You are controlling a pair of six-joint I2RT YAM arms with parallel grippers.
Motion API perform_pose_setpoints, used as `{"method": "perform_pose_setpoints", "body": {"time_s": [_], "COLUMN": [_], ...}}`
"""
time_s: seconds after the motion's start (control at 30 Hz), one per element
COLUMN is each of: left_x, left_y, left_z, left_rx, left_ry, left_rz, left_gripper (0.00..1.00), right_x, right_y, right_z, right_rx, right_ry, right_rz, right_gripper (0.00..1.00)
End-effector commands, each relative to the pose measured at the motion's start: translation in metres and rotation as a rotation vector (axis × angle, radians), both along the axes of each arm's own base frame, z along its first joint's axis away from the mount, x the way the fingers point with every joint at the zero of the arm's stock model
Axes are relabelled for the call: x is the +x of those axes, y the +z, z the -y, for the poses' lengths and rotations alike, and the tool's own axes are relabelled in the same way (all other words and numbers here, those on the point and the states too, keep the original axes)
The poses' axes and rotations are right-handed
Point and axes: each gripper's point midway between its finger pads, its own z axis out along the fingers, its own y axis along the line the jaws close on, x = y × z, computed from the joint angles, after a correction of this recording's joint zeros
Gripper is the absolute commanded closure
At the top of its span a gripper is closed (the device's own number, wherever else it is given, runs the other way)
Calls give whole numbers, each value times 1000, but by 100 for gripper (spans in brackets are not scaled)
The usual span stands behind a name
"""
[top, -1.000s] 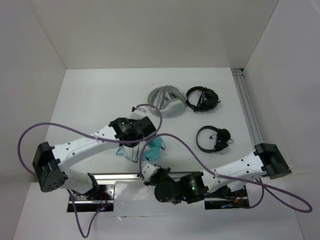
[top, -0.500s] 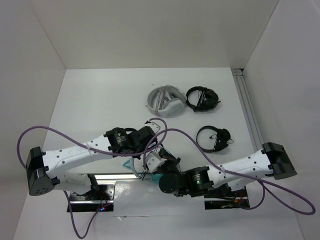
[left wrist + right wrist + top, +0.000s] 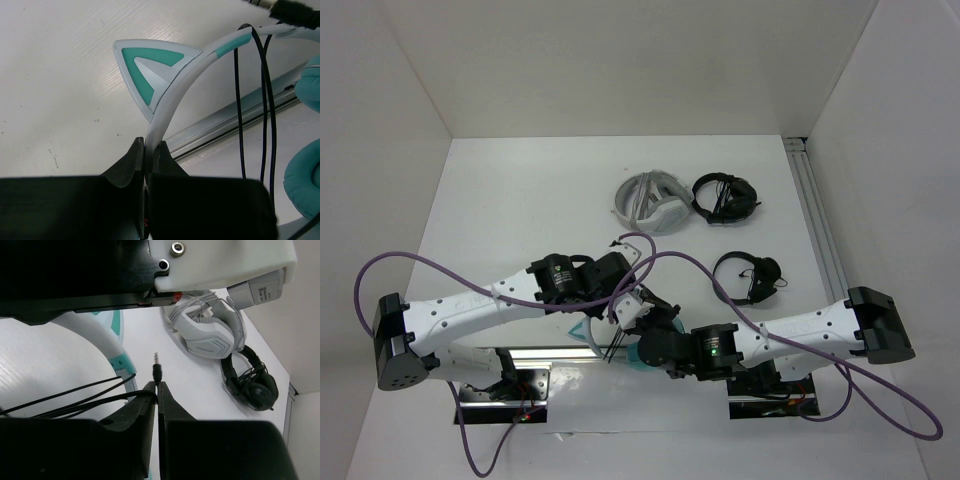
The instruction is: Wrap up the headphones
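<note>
The teal headphones (image 3: 588,333) are held above the table's near edge, mostly hidden under both wrists. My left gripper (image 3: 147,146) is shut on the pale blue headband (image 3: 167,102) just below a cat ear (image 3: 147,67); teal ear cushions (image 3: 302,182) show at the right. The thin black cable (image 3: 265,100) hangs in loops across the headband. My right gripper (image 3: 157,385) is shut on the cable's end, and the jack plug (image 3: 157,369) sticks up past the fingertips. The headband also shows in the right wrist view (image 3: 102,342).
White-grey headphones (image 3: 650,203) and black headphones (image 3: 724,196) lie at the back of the table. Another black pair (image 3: 750,276) lies right of centre. A metal rail (image 3: 817,225) runs along the right side. Purple arm cables (image 3: 660,262) arc above the grippers.
Both grippers have come together near the front edge. The right wrist has moved toward the back of the table, carrying the cable end. The headphones have shifted toward the near edge.
</note>
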Motion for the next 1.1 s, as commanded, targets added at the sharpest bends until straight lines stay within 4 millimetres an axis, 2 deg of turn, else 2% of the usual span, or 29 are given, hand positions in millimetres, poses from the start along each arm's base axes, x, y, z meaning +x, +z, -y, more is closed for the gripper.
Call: {"method": "perform_pose_setpoints", "body": {"time_s": [0.0,0.17,0.4,0.6,0.7,0.9,1.07], "left_x": [-21,-22,-22,-28,-30,-33,-28], "left_y": [20,25,35,38,40,48,67], "left_z": [-4,-6,-6,-4,-4,-3,-4], "left_rx": [-33,-53,-79,-108,-121,-162,-188], "left_ry": [-81,-81,-82,-107,-111,-131,-119], "left_rz": [-36,-26,-14,-33,-35,-31,13], "left_gripper": [100,100,100,100,100,100,100], "right_x": [15,12,20,27,28,27,29], "right_y": [14,8,1,-3,0,-9,-16], "right_z": [8,-2,5,17,15,12,16], "right_rx": [60,50,49,60,80,63,58], "right_ry": [-90,-53,-108,-159,-163,-147,-161], "right_rz": [3,-23,-9,8,14,1,-6], "right_gripper": [86,81,86,85,85,85,83]}}
